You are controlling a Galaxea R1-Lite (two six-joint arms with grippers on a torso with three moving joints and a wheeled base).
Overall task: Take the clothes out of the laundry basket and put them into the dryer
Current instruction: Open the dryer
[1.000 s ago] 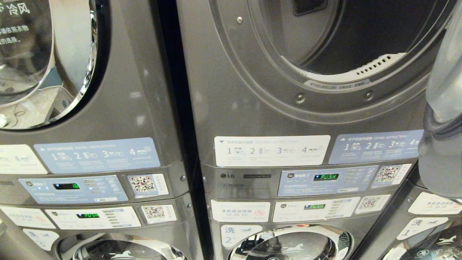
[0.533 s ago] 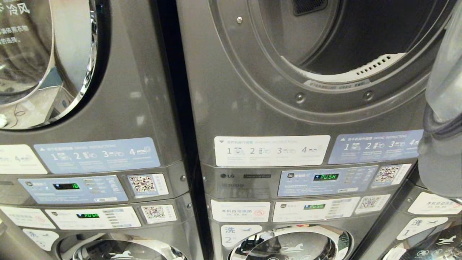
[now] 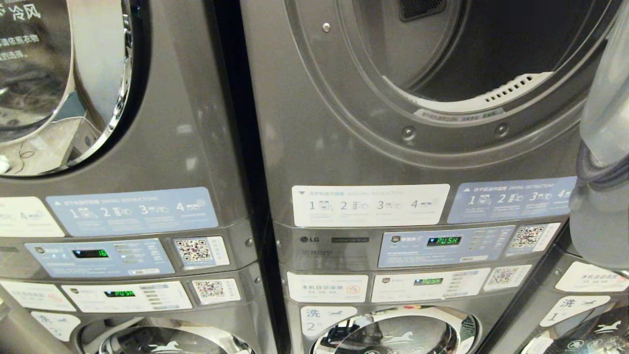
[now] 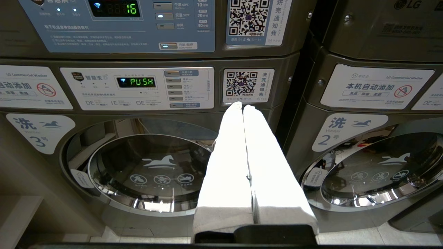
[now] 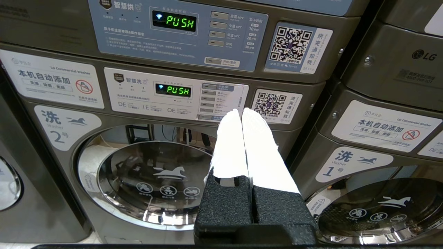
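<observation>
Here, nearest each wrist camera, the left tool [image 4: 242,107] and the right tool [image 5: 241,113] each show two white fingers pressed together, holding nothing. Beyond the left tool stands washer 3 [image 4: 145,173], door closed. Beyond the right tool stands washer 2 [image 5: 152,180], door closed, its display [image 5: 173,90] reading PUSH. Farther and higher, in the head view, the dryer [image 3: 344,147] stands above the control panels; its round opening [image 3: 491,44] is uncovered, the drum dark inside, and the open door [image 3: 602,147] hangs at the right edge. Neither clothes nor basket appear.
</observation>
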